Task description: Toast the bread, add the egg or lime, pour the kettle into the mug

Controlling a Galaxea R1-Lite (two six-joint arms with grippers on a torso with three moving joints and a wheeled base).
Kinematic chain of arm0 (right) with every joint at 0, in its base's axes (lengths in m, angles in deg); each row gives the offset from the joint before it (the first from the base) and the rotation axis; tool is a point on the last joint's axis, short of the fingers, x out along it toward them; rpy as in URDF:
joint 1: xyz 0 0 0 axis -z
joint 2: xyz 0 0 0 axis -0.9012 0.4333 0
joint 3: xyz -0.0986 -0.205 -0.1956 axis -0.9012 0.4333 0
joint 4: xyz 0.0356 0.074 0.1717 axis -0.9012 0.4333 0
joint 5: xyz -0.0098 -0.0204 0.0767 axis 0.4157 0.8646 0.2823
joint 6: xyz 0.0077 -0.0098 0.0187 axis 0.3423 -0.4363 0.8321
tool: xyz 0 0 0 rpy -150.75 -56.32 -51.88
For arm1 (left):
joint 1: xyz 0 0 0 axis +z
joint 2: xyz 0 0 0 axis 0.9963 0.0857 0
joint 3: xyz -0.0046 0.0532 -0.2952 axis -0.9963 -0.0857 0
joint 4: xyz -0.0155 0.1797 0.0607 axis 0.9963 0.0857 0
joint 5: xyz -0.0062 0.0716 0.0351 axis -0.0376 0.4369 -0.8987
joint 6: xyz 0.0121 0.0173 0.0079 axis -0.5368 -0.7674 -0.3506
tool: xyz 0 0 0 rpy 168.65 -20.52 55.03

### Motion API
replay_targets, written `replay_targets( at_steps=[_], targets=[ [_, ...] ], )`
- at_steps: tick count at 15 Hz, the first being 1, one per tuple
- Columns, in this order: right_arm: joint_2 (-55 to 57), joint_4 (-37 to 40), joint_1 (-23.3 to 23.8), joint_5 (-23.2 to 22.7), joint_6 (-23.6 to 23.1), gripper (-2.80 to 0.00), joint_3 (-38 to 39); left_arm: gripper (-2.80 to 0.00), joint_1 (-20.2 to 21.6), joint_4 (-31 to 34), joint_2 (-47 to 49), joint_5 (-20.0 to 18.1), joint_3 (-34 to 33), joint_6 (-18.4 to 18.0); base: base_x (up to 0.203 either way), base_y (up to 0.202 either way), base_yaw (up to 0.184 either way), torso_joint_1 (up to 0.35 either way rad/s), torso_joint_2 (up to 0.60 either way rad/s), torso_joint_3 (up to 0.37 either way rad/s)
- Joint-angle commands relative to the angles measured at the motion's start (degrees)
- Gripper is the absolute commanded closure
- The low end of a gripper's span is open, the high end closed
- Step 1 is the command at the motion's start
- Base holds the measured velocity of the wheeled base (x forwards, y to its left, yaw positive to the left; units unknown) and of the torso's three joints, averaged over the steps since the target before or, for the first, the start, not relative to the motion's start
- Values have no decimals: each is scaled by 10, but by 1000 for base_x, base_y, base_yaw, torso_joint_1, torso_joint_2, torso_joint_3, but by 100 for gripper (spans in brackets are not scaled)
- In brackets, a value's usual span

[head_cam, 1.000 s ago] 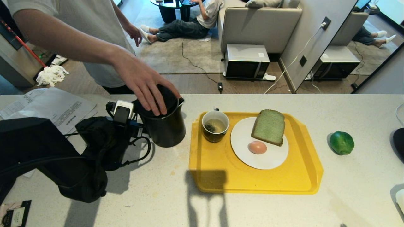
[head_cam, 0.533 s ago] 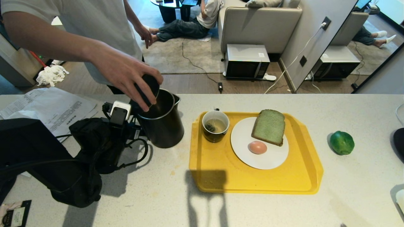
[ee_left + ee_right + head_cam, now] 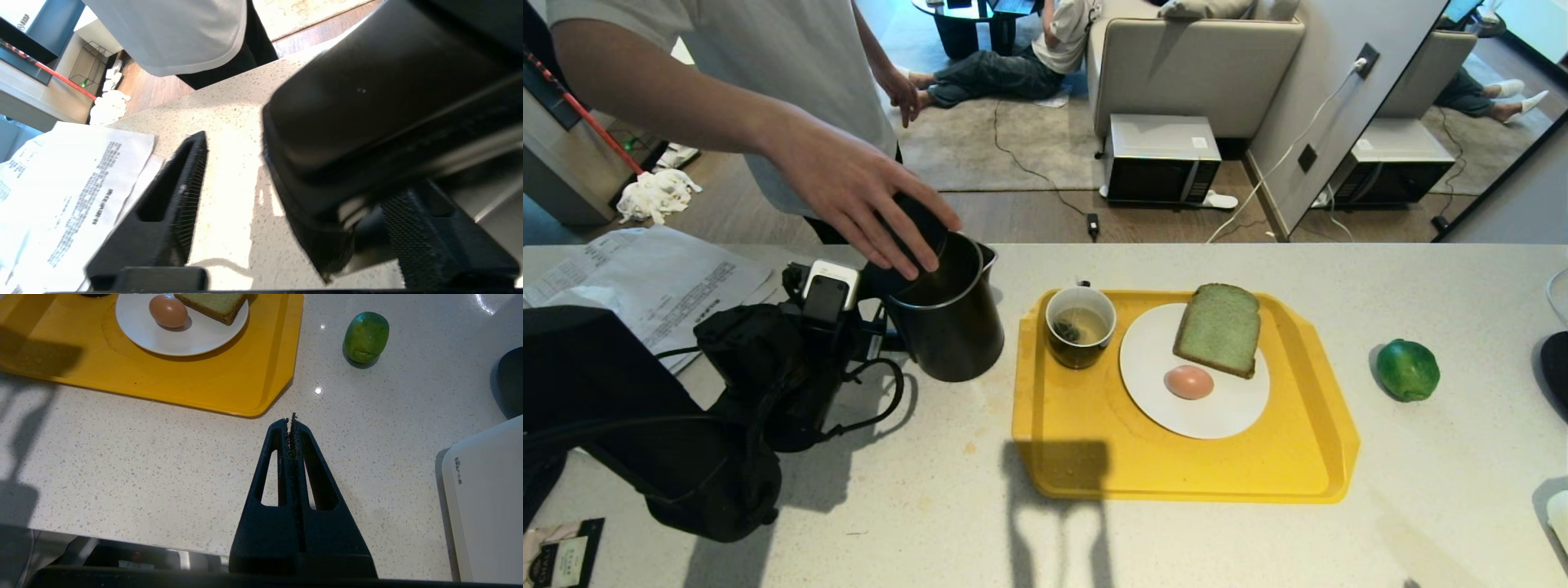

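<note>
The left gripper [image 3: 870, 306] is spread wide around the kettle's handle, so the kettle [image 3: 947, 327] beside the yellow tray [image 3: 1176, 469] could tip and spill if bumped, because a person's hand [image 3: 858, 192] holds its lid [image 3: 915, 233] just above.

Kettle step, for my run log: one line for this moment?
left gripper: open at kettle handle | person's hand: on lid | right gripper: shut, parked | mug: on tray
</note>
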Motion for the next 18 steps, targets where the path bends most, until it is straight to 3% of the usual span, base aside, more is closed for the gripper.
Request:
replay_targets(
  at_steps=[1, 12, 17, 18],
  targets=[
    [0, 0, -1, -1, 0, 0, 1, -280, -5, -5, -26, 1, -23, -3, 0, 0, 0, 0, 0, 0],
    [0, 0, 0, -1, 0, 0, 1, -280, -45, -5, -210, 8, -196, -4, 0, 0, 0, 0, 0, 0],
    [0, 0, 0, -1, 0, 0, 1, -280, -65, -5, -324, 12, -217, -4, 0, 0, 0, 0, 0, 0],
    [0, 0, 0, -1, 0, 0, 1, 0, -70, -5, -339, 12, -217, -3, 0, 0, 0, 0, 0, 0]
  ],
)
